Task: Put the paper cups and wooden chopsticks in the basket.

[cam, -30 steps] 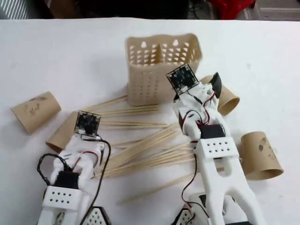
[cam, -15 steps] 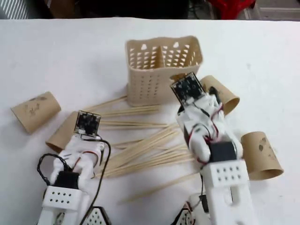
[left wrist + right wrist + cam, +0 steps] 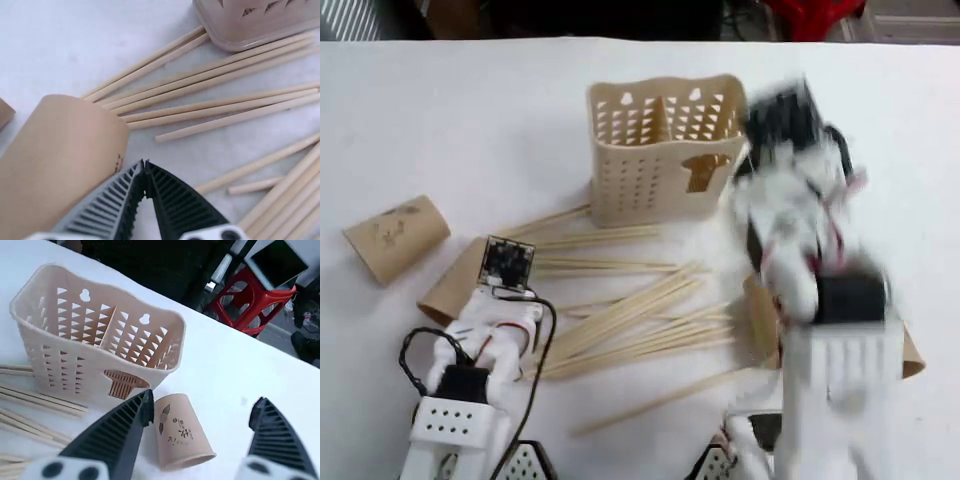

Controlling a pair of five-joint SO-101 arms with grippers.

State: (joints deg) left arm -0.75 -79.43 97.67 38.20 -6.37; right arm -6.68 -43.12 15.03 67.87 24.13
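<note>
The cream basket (image 3: 665,150) stands upright at the back centre, with a divider inside. Wooden chopsticks (image 3: 630,315) lie scattered in front of it. My left gripper (image 3: 144,169) is shut with nothing in it, its tips beside a paper cup (image 3: 55,160) lying on its side. Another cup (image 3: 395,237) lies at the far left. My right gripper (image 3: 202,405) hangs wide open above a third cup (image 3: 180,437), which lies beside the basket (image 3: 95,335). In the high view the right arm (image 3: 800,200) stands raised by the basket's right side.
A brown patch (image 3: 705,172) shows at the basket's front wall. Tan cup edges (image 3: 761,318) peek out beside the right arm's lower part. Red stools (image 3: 260,295) stand beyond the table's far edge. White table lies open at the back left.
The right arm has lifted and swung right and back from the cup beside the basket, and is blurred with motion. The left arm has not moved.
</note>
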